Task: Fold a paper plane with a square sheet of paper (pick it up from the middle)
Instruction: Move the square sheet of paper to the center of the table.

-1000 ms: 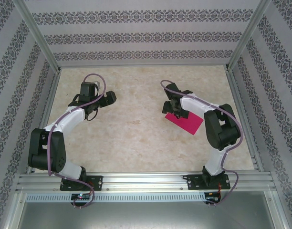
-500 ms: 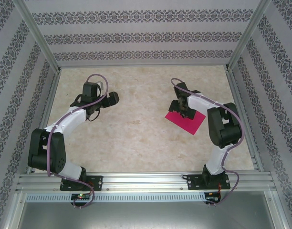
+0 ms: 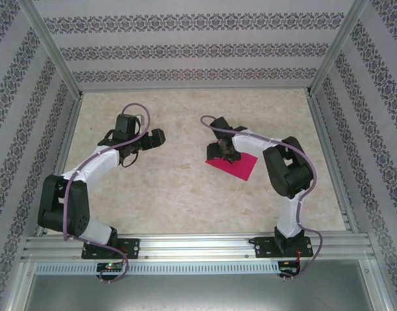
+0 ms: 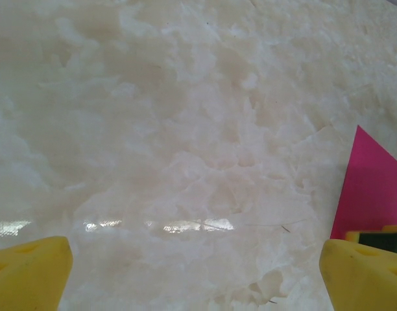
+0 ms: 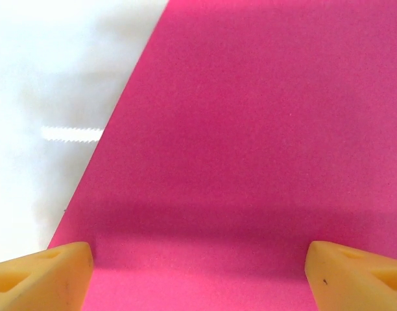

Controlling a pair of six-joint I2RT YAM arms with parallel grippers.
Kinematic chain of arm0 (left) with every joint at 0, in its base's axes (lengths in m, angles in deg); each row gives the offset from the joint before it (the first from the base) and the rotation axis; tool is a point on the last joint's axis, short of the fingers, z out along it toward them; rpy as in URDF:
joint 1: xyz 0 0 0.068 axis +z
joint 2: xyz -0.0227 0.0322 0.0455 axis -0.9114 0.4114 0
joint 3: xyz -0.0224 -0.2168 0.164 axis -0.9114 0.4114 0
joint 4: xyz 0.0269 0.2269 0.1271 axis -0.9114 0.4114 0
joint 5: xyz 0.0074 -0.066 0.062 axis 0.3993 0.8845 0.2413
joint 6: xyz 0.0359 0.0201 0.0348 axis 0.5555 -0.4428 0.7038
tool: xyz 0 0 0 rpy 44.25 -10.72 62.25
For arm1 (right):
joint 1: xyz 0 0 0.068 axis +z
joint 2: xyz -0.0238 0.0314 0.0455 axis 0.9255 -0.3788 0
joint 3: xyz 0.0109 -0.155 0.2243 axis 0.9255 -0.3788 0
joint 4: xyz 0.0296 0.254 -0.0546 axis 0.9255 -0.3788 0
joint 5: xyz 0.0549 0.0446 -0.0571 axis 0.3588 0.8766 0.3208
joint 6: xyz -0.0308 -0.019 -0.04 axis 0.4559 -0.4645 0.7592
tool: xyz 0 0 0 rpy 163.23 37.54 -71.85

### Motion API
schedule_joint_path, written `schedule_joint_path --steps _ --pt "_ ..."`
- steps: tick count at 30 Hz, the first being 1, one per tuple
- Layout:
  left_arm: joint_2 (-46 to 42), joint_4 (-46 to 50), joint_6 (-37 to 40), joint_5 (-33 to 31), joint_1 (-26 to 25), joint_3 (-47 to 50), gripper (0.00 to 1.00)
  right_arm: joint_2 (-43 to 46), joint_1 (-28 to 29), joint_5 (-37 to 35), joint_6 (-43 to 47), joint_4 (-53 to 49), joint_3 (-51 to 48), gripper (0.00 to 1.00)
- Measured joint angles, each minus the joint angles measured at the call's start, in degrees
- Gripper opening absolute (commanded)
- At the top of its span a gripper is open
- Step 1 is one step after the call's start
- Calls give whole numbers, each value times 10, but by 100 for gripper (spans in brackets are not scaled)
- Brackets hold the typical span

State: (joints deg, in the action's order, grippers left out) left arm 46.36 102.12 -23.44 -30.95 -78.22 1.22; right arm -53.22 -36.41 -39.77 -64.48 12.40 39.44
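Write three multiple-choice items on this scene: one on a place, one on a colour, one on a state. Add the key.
1. Where does the paper lie?
A. under the right gripper
B. at the near edge
C. against the back wall

2. What colour is the paper?
A. blue
B. magenta
C. white

3. What state is the left gripper in?
A. shut on the paper
B. open, holding nothing
C. shut and empty

Key:
1 A: the right wrist view has the sheet directly below that gripper.
2 B: it shows magenta in all three views.
3 B: in the left wrist view its jaws stand wide apart with nothing between them.
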Motion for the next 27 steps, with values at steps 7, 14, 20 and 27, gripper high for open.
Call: schedule_joint_path --steps 7,14,20,27 --pt "-34 0 3 5 -7 42 98 83 95 63 68 0 -94 88" --pt "-82 -1 7 25 -18 78 100 202 50 42 43 -21 -126 89" --pt "-114 -19 7 26 -18 95 100 234 -51 26 7 -20 -136 90" --pt "-105 -31 6 15 -18 90 100 158 -55 44 -3 -3 -133 86"
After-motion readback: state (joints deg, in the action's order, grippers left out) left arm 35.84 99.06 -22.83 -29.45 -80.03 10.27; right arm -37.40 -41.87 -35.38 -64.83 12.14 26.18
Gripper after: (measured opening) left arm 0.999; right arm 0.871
